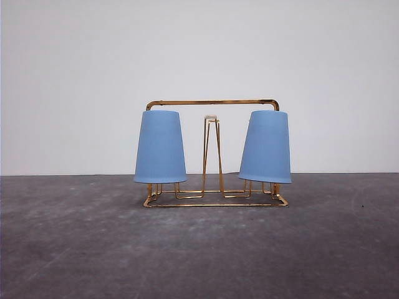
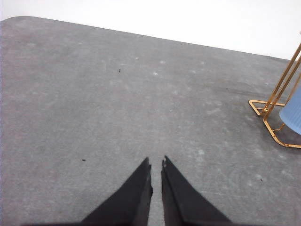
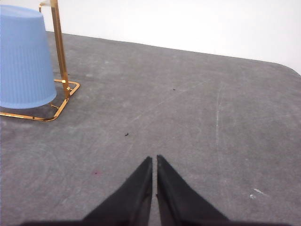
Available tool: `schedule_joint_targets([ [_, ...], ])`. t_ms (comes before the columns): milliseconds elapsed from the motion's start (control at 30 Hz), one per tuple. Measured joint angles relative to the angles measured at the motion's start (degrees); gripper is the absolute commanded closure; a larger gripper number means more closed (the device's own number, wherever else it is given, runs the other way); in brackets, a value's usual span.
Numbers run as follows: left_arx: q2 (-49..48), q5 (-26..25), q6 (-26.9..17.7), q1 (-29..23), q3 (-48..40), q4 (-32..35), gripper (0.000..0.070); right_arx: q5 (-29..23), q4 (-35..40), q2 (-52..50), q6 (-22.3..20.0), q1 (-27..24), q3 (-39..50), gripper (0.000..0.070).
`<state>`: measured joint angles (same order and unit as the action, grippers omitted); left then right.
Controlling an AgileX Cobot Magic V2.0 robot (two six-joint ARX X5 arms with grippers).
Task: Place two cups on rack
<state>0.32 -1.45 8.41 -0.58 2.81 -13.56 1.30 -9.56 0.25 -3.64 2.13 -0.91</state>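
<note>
The gold wire rack (image 1: 212, 103) stands at the middle of the grey table. Two light blue cups hang upside down on it: one cup (image 1: 160, 147) on the left prong, the other cup (image 1: 266, 147) on the right prong. A white-tipped middle prong (image 1: 211, 118) is bare. My left gripper (image 2: 156, 164) is shut with nothing in it, well away from the rack's corner (image 2: 265, 110), where a cup's rim (image 2: 291, 115) shows. My right gripper (image 3: 154, 159) is shut and holds nothing, apart from the right cup (image 3: 23, 59) on the rack (image 3: 60, 56).
A white wall runs along the back edge of the grey table (image 1: 199, 249). Small dark specks (image 3: 126, 134) lie on the surface near the right gripper.
</note>
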Motion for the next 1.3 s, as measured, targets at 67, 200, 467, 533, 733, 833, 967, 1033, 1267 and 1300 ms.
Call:
schedule_joint_targets([
  [67, 0.0, 0.0, 0.0, 0.0, 0.0, 0.0, 0.0677, 0.0, 0.0, 0.0, 0.0, 0.0, 0.0, 0.0685],
  [200, 0.0, 0.0, 0.0, 0.0, 0.0, 0.0, 0.0677, 0.0, 0.0, 0.0, 0.0, 0.0, 0.0, 0.0685],
  [467, 0.0, 0.0, 0.0, 0.0, 0.0, 0.0, 0.0677, 0.0, 0.0, 0.0, 0.0, 0.0, 0.0, 0.0685],
  [533, 0.0, 0.0, 0.0, 0.0, 0.0, 0.0, 0.0677, 0.0, 0.0, 0.0, 0.0, 0.0, 0.0, 0.0685],
  [733, 0.0, 0.0, 0.0, 0.0, 0.0, 0.0, 0.0677, 0.0, 0.0, 0.0, 0.0, 0.0, 0.0, 0.0685],
  [833, 0.0, 0.0, 0.0, 0.0, 0.0, 0.0, 0.0677, 0.0, 0.0, 0.0, 0.0, 0.0, 0.0, 0.0685],
  [967, 0.0, 0.0, 0.0, 0.0, 0.0, 0.0, 0.0677, 0.0, 0.0, 0.0, 0.0, 0.0, 0.0, 0.0685],
  [1033, 0.0, 0.0, 0.0, 0.0, 0.0, 0.0, 0.0677, 0.0, 0.0, 0.0, 0.0, 0.0, 0.0, 0.0685],
  [1267, 0.0, 0.0, 0.0, 0.0, 0.0, 0.0, 0.0677, 0.0, 0.0, 0.0, 0.0, 0.0, 0.0, 0.0685],
  [1300, 0.0, 0.0, 0.0, 0.0, 0.0, 0.0, 0.0677, 0.0, 0.0, 0.0, 0.0, 0.0, 0.0, 0.0685],
])
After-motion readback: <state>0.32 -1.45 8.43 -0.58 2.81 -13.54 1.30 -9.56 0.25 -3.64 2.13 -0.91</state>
